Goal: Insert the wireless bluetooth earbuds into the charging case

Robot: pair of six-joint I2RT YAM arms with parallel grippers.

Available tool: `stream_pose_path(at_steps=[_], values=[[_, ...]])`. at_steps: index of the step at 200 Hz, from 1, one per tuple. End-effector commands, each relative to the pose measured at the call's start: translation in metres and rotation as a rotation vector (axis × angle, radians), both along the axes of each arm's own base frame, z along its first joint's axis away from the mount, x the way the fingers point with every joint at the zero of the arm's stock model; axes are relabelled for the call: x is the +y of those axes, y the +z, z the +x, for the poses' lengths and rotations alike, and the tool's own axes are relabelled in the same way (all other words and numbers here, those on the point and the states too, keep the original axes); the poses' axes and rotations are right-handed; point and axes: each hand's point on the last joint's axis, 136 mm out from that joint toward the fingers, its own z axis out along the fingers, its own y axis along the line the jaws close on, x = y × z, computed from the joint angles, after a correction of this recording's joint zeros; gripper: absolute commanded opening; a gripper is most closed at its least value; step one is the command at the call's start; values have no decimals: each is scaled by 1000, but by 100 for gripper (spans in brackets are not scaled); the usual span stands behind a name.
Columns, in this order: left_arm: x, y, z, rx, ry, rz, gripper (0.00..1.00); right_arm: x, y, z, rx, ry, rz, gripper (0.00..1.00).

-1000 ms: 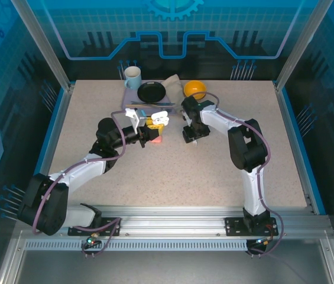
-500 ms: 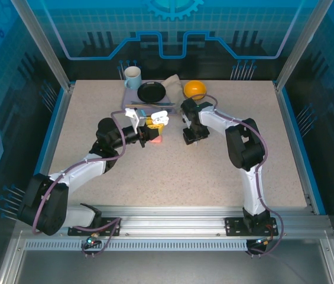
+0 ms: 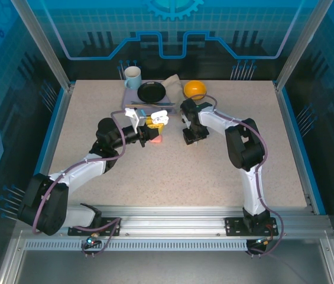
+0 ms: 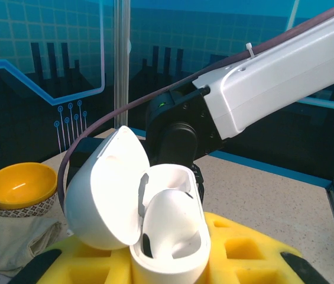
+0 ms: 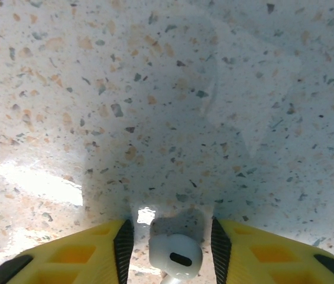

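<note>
Left gripper clamping open charging case (white), right gripper seemingly ajar around earbud

Glossy, smooth white plastic charging case and earbud; speckled glossy stone-look tabletop; glossy yellow bowl.

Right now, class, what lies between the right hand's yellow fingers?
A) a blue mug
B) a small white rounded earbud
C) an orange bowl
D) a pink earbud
B: the small white rounded earbud rests on the speckled table between the yellow fingers of the right hand.
</note>
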Motion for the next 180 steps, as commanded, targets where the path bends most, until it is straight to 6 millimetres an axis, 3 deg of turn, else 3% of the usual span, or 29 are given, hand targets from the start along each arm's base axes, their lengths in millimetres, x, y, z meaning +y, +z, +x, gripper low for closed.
stream_pose_path(at_steps=[1,133,180], values=[[6,14,2,-40,21,-30,0,-10,-9,-13,41,-3,-49,41],[6,19,3,-44,23,-35,0,-16,-6,-14,25,-24,-90,29],[6,19,3,-43,23,-37,0,-15,7,-10,-12,-44,-71,25]])
